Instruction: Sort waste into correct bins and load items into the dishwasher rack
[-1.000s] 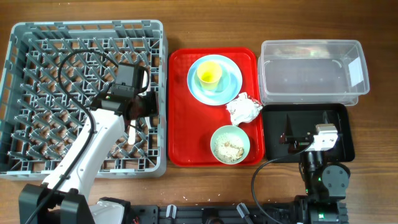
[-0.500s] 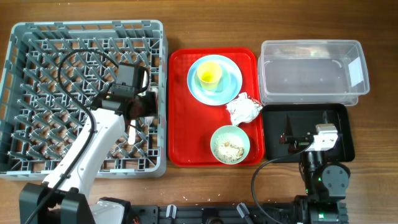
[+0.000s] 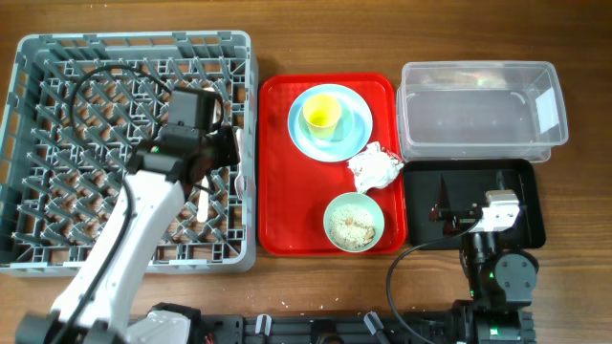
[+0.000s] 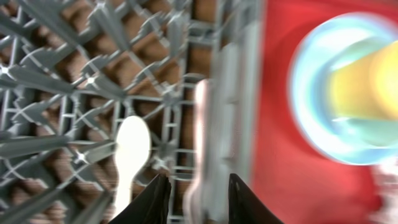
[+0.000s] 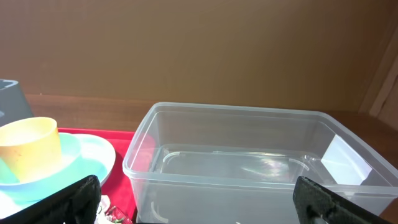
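Observation:
The grey dishwasher rack (image 3: 57, 67) fills the left side. My left gripper (image 3: 218, 145) hovers over its right edge, jaws apart and empty (image 4: 198, 179). Below it a white spoon (image 4: 130, 155) lies on the lattice, also in the overhead view (image 3: 203, 203). A blurred white utensil (image 4: 200, 118) lies along the rack wall. The light blue plate (image 3: 356, 129) with the yellow cup (image 3: 321, 113) sits on the red tray (image 3: 287, 191). So do the paper wad (image 3: 376, 169) and the mint bowl (image 3: 354, 222) with crumbs. My right gripper (image 3: 457, 206) is open over the black tray (image 3: 526, 182).
The clear tub (image 3: 478, 105) stands behind the black tray, and fills the right wrist view (image 5: 249, 162). The rack's upright pegs and its right wall (image 4: 233, 93) lie close under my left fingers. Bare wooden table surrounds everything.
My left arm has risen a little over the rack. The right arm and the things on the red tray have not moved.

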Tool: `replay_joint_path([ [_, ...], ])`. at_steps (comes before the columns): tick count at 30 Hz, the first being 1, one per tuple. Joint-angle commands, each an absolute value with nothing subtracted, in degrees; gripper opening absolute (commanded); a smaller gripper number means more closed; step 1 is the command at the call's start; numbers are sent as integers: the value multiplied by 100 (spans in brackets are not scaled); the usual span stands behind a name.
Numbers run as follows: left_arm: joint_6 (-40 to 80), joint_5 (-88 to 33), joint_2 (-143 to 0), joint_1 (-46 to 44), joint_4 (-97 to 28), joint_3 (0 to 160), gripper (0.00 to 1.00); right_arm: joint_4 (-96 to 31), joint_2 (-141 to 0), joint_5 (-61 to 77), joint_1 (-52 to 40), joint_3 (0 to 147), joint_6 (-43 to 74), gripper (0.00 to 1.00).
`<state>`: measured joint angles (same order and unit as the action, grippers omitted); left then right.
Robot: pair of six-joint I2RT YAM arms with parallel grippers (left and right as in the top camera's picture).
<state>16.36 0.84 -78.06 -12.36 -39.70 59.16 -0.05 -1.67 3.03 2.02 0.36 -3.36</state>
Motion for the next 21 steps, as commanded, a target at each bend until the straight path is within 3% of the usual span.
replay_joint_path([
  [1,2235,-1468,-7244,-1227,-4003,6084,31,10,-167,392,169,30,-412,100],
  [3,2237,-2399,-7192,-1321,-4193,6082,36,10,-167,392,169,30,-412,100],
  [5,2237,-2724,-7216,-1518,-4475,6071,34,10,-167,392,169,30,-412,100],
  [8,2316,-2694,-7303,-2200,-4615,5959,25,10,-167,392,169,30,-412,100],
  [13,2823,-1601,-7749,-3555,-4438,5896,23,10,-167,392,169,30,-412,100],
  [17,2945,-871,-7937,-4154,-4171,5898,32,10,-167,392,169,30,-412,100],
  [21,2943,-268,-7660,-3874,-4281,6040,42,10,-167,392,169,30,-410,100],
])
